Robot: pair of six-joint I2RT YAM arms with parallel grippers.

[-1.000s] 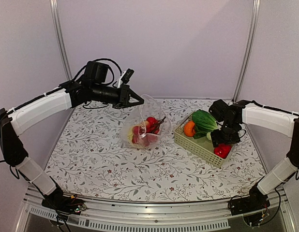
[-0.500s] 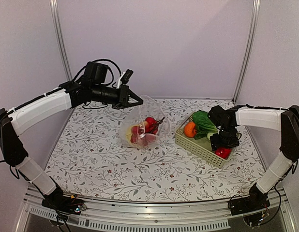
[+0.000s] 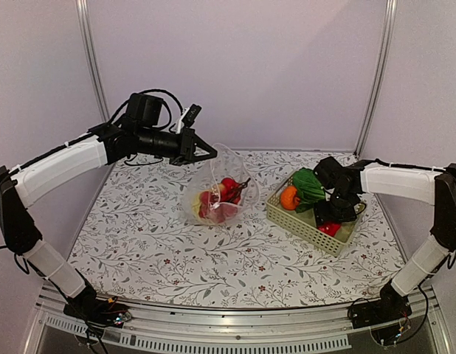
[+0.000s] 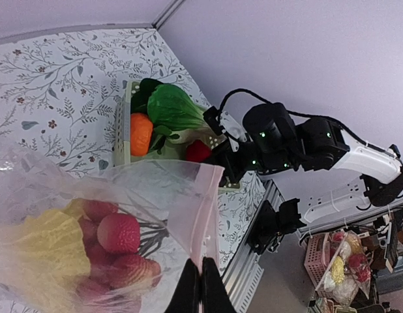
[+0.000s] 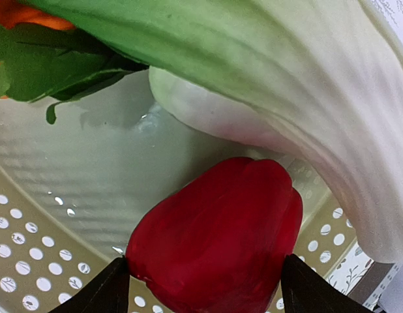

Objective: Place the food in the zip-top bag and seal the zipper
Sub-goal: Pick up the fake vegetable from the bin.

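Top external: one crinkly clear zip-top bag mid-table on the floral-print table. One pale green slotted basket at its 3 o'clock. Left gripper is at the bag's 11 o'clock rim, pressed together and pinching the film, with the mouth lifted. Right gripper is down inside the basket's 4 o'clock end.

Basket holds three items: round orange, glossy green-leaf, white-stemmed bok choy, smooth lobed red fruit. Bag holds one ribbed yellow napa cabbage plus a cluster of red-pink fruits, at least three visible.

Left wrist only: zipper is a straight pinkish strip along the mouth edge, running down to the pinched fingertips.

Right wrist only: smooth solid basket floor; two dark fingers spread wide at 7 and 5 o'clock of the red fruit. Can't tell if the pads touch it.
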